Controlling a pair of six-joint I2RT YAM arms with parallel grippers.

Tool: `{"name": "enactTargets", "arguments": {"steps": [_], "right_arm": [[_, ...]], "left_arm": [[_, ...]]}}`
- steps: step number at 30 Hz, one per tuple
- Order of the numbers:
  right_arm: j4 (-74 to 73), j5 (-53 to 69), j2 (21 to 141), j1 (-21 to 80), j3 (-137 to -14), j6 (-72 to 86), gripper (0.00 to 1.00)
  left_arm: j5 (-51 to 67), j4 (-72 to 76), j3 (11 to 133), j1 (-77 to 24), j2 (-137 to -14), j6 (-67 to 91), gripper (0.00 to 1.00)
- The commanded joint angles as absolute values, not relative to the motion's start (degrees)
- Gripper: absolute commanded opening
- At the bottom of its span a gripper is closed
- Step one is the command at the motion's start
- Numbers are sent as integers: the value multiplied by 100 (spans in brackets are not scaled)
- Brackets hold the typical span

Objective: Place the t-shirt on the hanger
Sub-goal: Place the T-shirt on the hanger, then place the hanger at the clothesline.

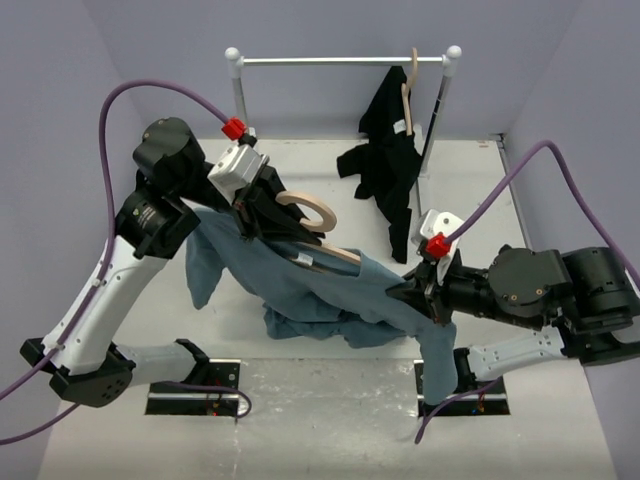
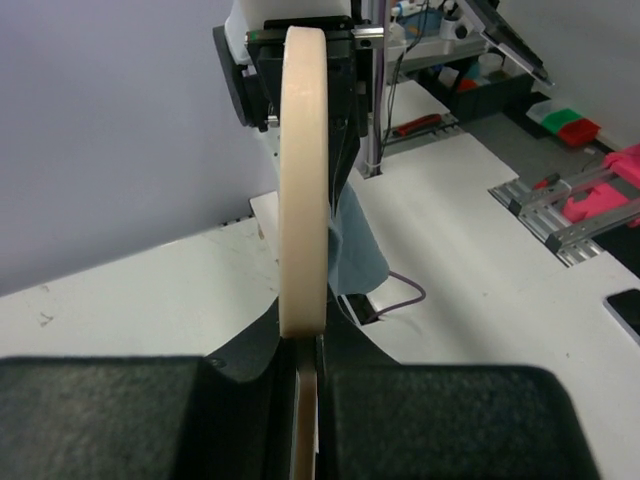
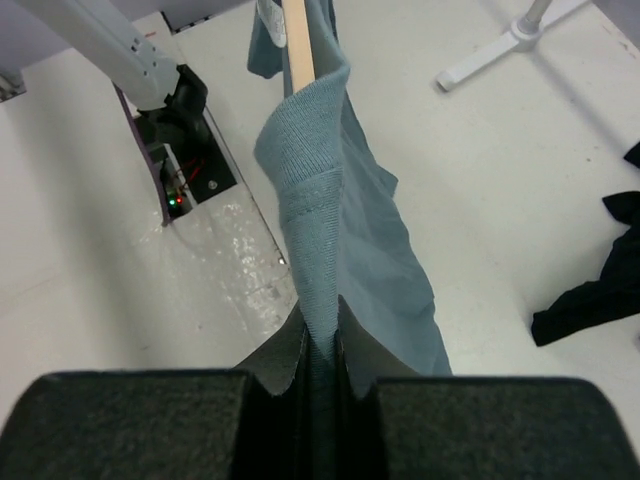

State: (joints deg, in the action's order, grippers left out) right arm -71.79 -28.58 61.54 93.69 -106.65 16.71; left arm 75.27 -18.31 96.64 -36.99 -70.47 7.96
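Observation:
The blue-grey t-shirt (image 1: 330, 290) hangs above the table, draped over the pale wooden hanger (image 1: 312, 212), whose curved hook and one shoulder bar show. My left gripper (image 1: 262, 212) is shut on the hanger near its hook; in the left wrist view the hook (image 2: 303, 180) stands edge-on between the jaws. My right gripper (image 1: 418, 292) is shut on the t-shirt's shoulder beyond the ribbed collar edge (image 3: 318, 230), stretched toward the hanger's wooden end (image 3: 298, 40). One part of the shirt (image 1: 438, 370) hangs below my right gripper.
A white clothes rail (image 1: 340, 62) stands at the back, with a second wooden hanger (image 1: 408, 100) carrying a black garment (image 1: 390, 160) that trails onto the table. The black garment also shows at the right wrist view's edge (image 3: 590, 295). Arm base plates sit at the near edge (image 1: 195, 400).

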Motion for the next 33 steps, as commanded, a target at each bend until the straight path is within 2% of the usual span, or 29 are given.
{"name": "enactTargets", "arguments": {"steps": [1,3,4,5,6,7,9,11,13,15,19,23,30,33], "right_arm": [[-6954,-2638,6415,8914,-10679,1635,0],[-6551,-2424,6404,8563,-10452,1572,0],[-6502,-2377,6384,8524,-10421,1577,0],[-6236,-2397,6348,8309,-10253,1648,0],[-6041,-2436,6324,8145,-10130,1723,0],[-5874,-2588,6319,8052,-10018,1808,0],[-5552,-2955,6319,7916,-9831,2012,0],[-5158,-3901,6402,7879,-9651,2271,0],[-5009,-4146,6546,7699,-9623,2494,0],[-4697,-4286,6660,7473,-9528,2548,0],[-4264,-4593,6820,7000,-9396,2776,0],[-3677,-4668,6762,6613,-9216,2597,0],[-2298,-5142,6865,5795,-9073,1696,0],[-1427,-5098,6982,5430,-8718,1474,0]], "left_arm": [[7692,-1327,9860,-3586,-7179,1046,0],[7425,-1345,9921,-3455,-7216,967,1],[7121,-1440,9979,-3443,-7219,932,14],[6053,-1793,10153,-3376,-7240,727,58],[5068,-2071,10246,-3340,-7255,597,90],[4140,-2251,10332,-3340,-7260,625,100],[1030,-2735,10590,-3340,-7225,1018,100],[-1400,-2954,10351,-3331,-6937,1378,100],[-3478,-2707,9860,-3331,-6578,1432,100],[-4612,-2316,8966,-3331,-5954,1407,100],[-4828,-2104,7904,-3331,-5013,1339,100],[-4791,-2545,7510,-3337,-4606,1292,100],[-2705,-3022,6328,-3336,-4134,1301,100],[-2396,-2780,5461,-3331,-3624,1392,100]]}}
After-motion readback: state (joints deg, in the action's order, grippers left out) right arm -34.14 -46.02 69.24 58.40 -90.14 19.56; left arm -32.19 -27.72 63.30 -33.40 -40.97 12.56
